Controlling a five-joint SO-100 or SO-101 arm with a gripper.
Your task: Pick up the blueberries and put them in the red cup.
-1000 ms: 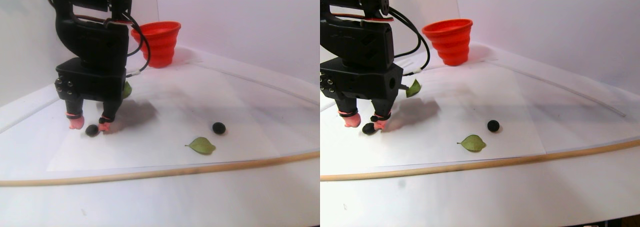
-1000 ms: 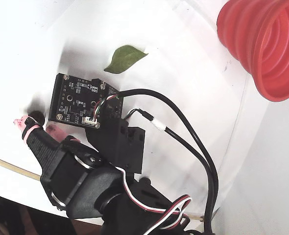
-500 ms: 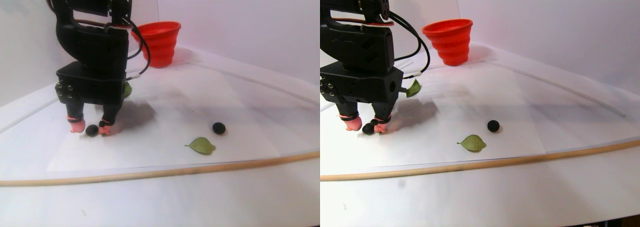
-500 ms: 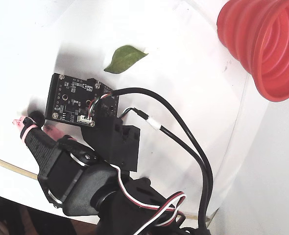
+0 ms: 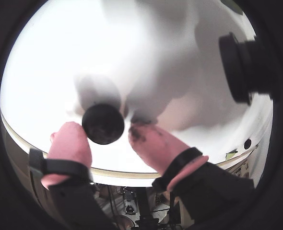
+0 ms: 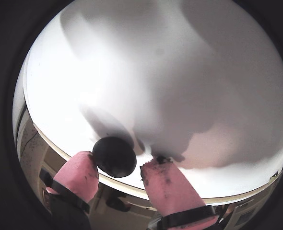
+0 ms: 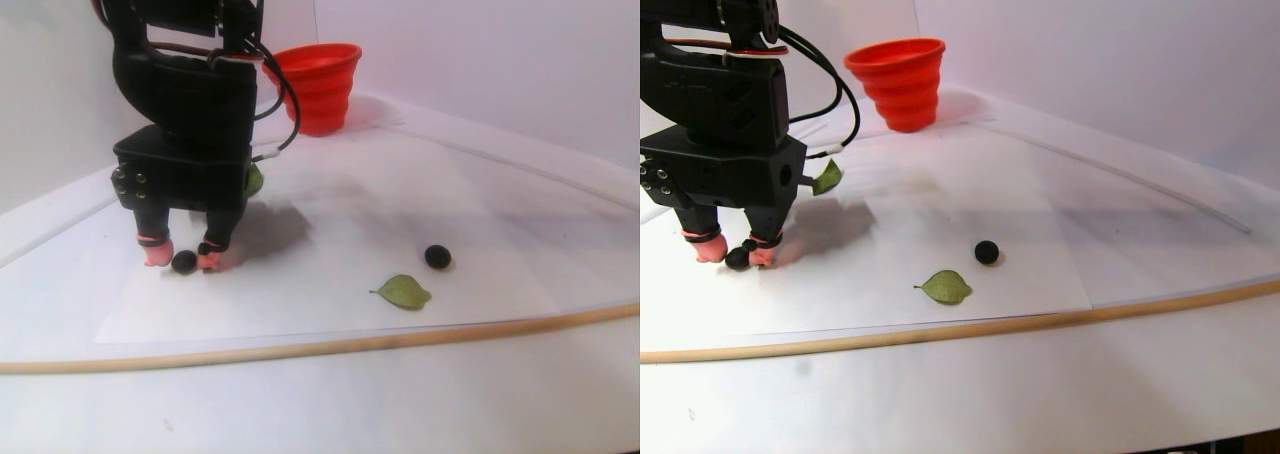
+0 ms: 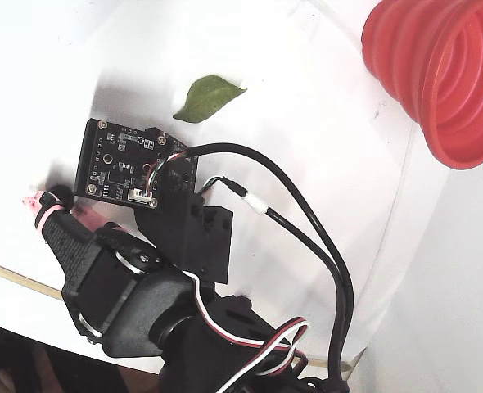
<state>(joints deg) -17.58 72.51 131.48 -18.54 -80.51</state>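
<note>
Stereo pair view: hand down, fingertips astride blueberry.

In the stereo pair view, one blueberry lay on the table between the fingertips of the gripper at left. A second blueberry lay well to its right, a leaf just before it. The red cup stood behind, near the wall.

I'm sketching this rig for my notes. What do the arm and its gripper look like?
The arm is matte black plastic, blocky, with black cables and a red-white-black wire looping beside it. An exposed black circuit board sits above the gripper, whose two black fingers end in pink rubbery tips bound with black bands.
</note>
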